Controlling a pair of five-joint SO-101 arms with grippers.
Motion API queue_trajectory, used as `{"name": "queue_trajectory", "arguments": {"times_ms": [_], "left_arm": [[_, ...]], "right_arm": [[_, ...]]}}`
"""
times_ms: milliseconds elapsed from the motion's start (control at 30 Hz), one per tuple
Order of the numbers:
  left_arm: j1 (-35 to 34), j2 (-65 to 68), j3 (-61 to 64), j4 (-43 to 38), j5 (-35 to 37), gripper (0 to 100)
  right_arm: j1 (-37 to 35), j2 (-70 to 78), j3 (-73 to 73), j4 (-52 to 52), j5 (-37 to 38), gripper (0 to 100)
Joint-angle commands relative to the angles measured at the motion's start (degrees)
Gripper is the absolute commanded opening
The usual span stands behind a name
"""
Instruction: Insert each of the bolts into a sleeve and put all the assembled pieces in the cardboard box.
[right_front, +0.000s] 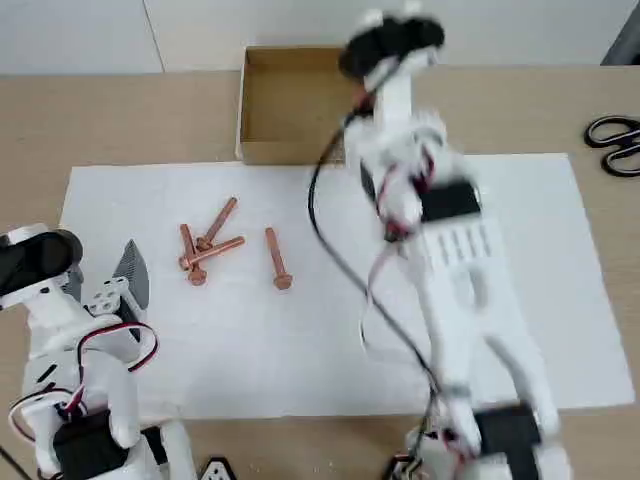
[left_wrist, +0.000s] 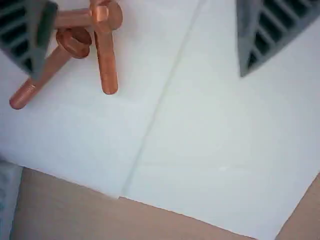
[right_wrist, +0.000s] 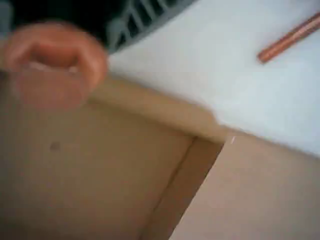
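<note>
Well, we start from the counter (right_front: 120, 110) and the white sheet (right_front: 300, 340) spread across it, with the cardboard box (right_front: 285, 152) standing at the sheet's far edge. The parts of the box floor we can see are bare, so we judge the task to be in its early part: the first delivery looks to be at hand, and most of the work is left.

The right gripper (right_front: 392, 40) hangs over the near-right corner of the box. Its jaws appear closed on a copper piece (right_wrist: 50, 60), which sits blurred close to the wrist camera, above the box floor. We cannot tell whether it is a bolt already in its sleeve. The left gripper (right_front: 122, 280) rests low over the near-left part of the sheet. Its jaws are spread wide and hold nothing, with the nearest bolts just beyond one finger.

Four bolts lie on the sheet: a crossed cluster of three (right_front: 205, 248) and a single bolt (right_front: 277, 258) just beside them. We take it they need sleeving and boxing.
</note>
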Motion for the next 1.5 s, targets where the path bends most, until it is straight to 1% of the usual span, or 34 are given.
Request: {"name": "queue_trajectory", "arguments": {"times_ms": [0,200,433,633,767,833,900,967,1033,1167,1267,1367,1467], "left_arm": [[-0.18,-0.35,-0.22,0.0,-0.53,24],[-0.18,-0.35,-0.13,0.0,-0.53,24],[-0.18,-0.44,1.36,0.09,-0.53,24],[-0.18,-0.44,4.35,0.09,-0.53,24],[-0.09,-0.44,4.44,0.09,-0.53,24],[0.0,-0.44,4.44,0.09,-0.53,24],[-0.09,-0.44,4.44,0.09,-0.53,24],[-0.09,-0.44,4.44,0.09,-0.53,24],[-0.09,-0.44,4.44,0.09,-0.53,24],[0.09,-0.44,4.44,0.09,-0.62,24],[0.09,-0.44,4.44,0.09,-0.62,24],[0.09,-0.44,4.44,0.09,-0.62,24],[0.09,-0.44,4.44,0.09,-0.62,24]], "right_arm": [[2.42,14.46,-17.05,-8.57,0.0,0.4],[3.21,34.95,-33.23,-17.19,0.09,0.4],[2.15,53.05,-45.8,-23.6,0.0,0.4],[1.98,63.34,-55.74,-23.08,0.09,0.8],[1.98,66.77,-59.43,-23.08,0.09,1.3],[1.45,68.0,-60.22,-22.99,0.09,5.0],[1.01,68.79,-60.22,-22.9,0.09,11.1],[0.4,69.23,-60.4,-21.41,0.09,16.9],[0.04,69.23,-60.48,-19.74,0.09,20.7],[-0.04,68.88,-60.84,-19.3,0.09,21.7],[0.31,68.88,-64.09,-17.19,0.09,21.7],[1.01,68.88,-70.77,-9.8,0.09,21.7],[1.1,68.88,-81.58,1.63,0.09,21.7]]}}
